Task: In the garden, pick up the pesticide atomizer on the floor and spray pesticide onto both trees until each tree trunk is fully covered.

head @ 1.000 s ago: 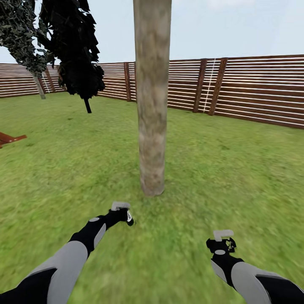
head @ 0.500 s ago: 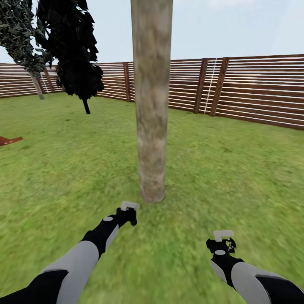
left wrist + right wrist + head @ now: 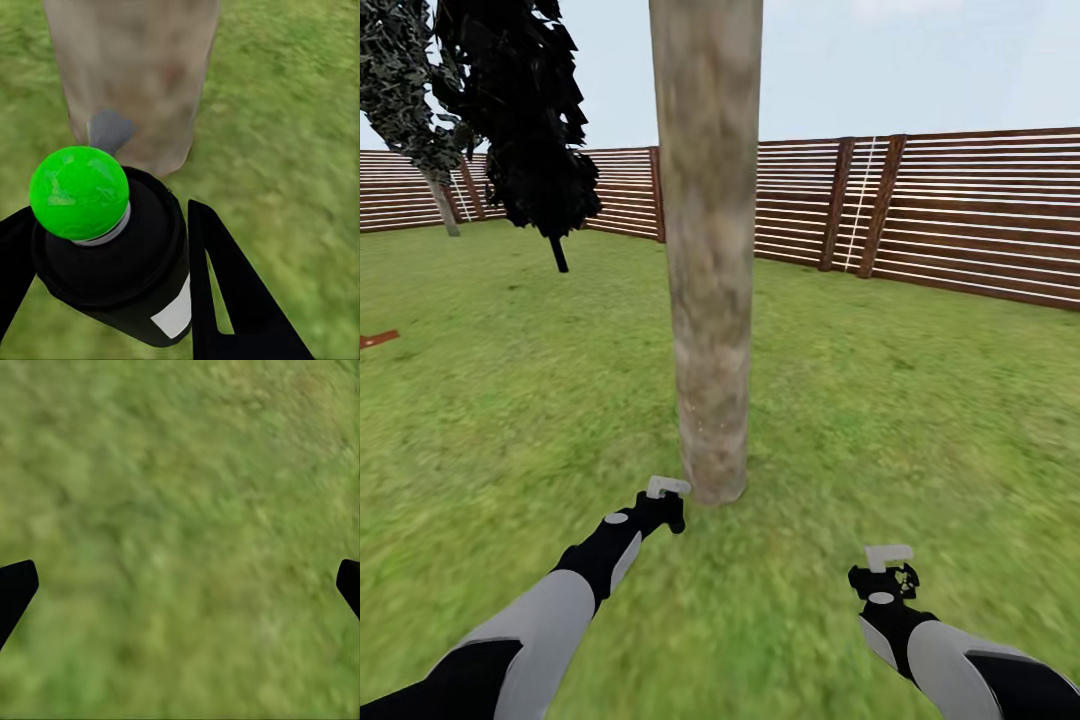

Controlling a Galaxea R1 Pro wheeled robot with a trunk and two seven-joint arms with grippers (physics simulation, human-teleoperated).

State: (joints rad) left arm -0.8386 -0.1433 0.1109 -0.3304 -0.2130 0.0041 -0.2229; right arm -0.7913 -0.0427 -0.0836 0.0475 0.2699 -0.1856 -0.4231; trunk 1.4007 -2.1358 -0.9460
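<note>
Robot levels a spray bottle at the foot of a garden tree.

The left gripper (image 3: 112,285), its black fingers pinched on the small black pesticide atomizer with the white label patch and bright green cap (image 3: 112,247), holds the bottle low and just short of the thick grey-brown mottled tree trunk (image 3: 707,250), apparently so the spray meets the bark near its base. A few small pale specks are visible low on the trunk. The right gripper (image 3: 890,575) hangs spread and empty over the green grass floor (image 3: 920,420), well apart from the trunk, probably kept clear of the work. A brown slatted wooden fence (image 3: 960,215) closes the lawn behind.
</note>
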